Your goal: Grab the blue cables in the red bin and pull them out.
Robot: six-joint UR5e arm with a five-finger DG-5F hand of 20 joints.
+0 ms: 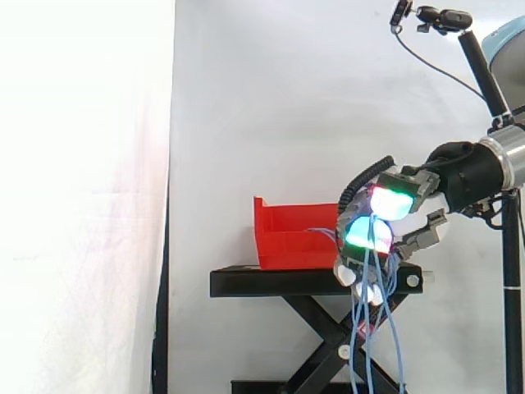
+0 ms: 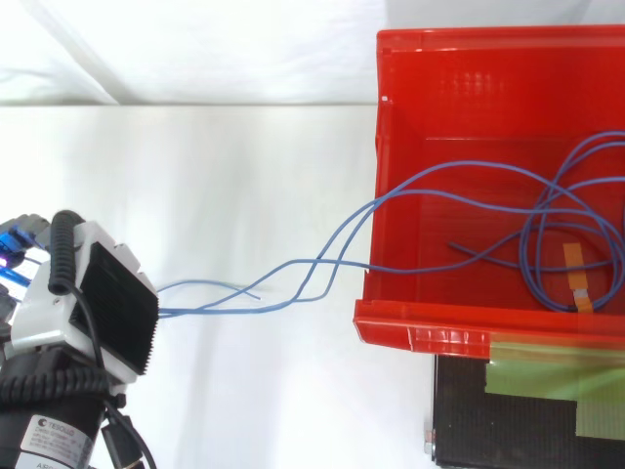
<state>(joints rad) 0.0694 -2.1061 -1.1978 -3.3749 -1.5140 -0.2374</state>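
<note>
Stand (image 1: 238, 283) (black) before curtain (image 1: 287, 107); hand (image 1: 385, 205) grips blue cables (image 2: 311, 266).

We look at a white curtain (image 1: 271, 107) hanging behind everything, with a much brighter panel (image 1: 82, 197) at the left and a dark seam (image 1: 161, 328) between them. A black stand (image 1: 271, 283) on crossed legs stands before the curtain, and green tape (image 2: 547, 371) lies on its top.

- The bin (image 1: 285, 236) sits on the stand (image 1: 262, 283).
- The hand (image 1: 408, 187) hangs just right of the bin, side view.
- The cables (image 2: 322, 264) run from inside the bin over its wall into the fingers (image 1: 385, 202), their ends hanging beside the stand.
</note>
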